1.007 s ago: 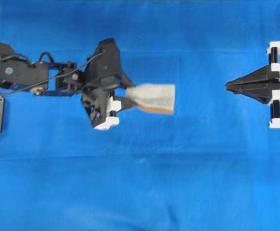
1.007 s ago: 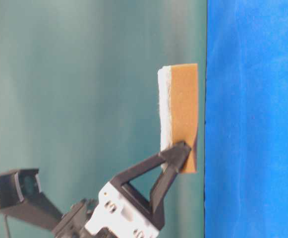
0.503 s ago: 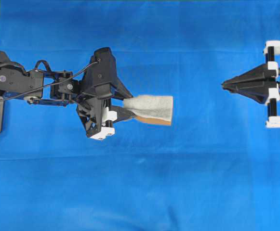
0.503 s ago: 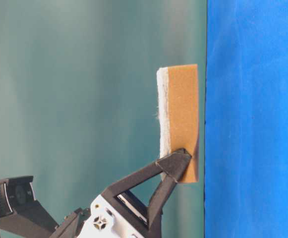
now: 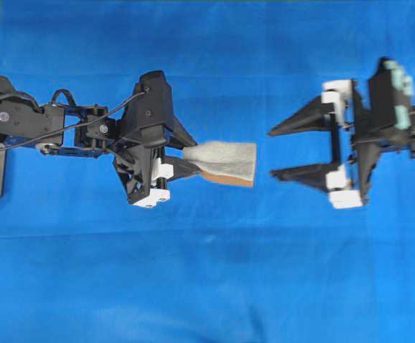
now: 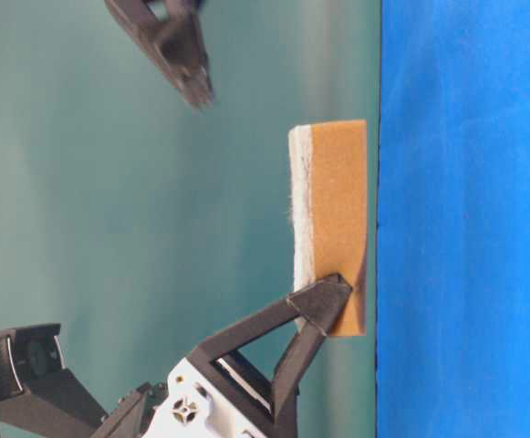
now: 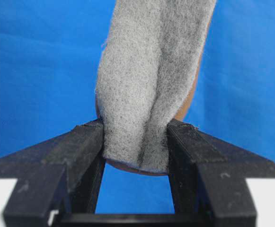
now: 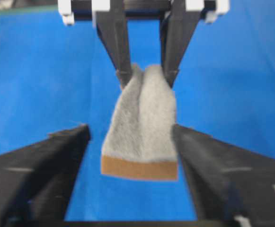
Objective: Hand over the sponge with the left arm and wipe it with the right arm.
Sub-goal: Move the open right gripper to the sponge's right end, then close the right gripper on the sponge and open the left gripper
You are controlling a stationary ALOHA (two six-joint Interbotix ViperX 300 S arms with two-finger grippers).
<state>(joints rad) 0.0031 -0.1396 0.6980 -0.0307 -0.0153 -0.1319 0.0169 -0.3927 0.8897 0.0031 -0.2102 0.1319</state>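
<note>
Sponge (image 5: 225, 160) held out above the blue tabletop (image 5: 214, 286): we see the left end effector (image 5: 187, 160) pinching its near end so the grey top creases, orange layer underneath. Facing it, just short of its free end, the right end effector (image 5: 271, 153) stands with its jaws spread wide and nothing between them. We can read no brand, label or writing anywhere.

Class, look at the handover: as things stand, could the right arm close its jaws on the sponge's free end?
Probably yes. The right arm faces the sponge with its jaws wide apart, nothing between them. The left arm pinches only the near end, leaving the far end free.
</note>
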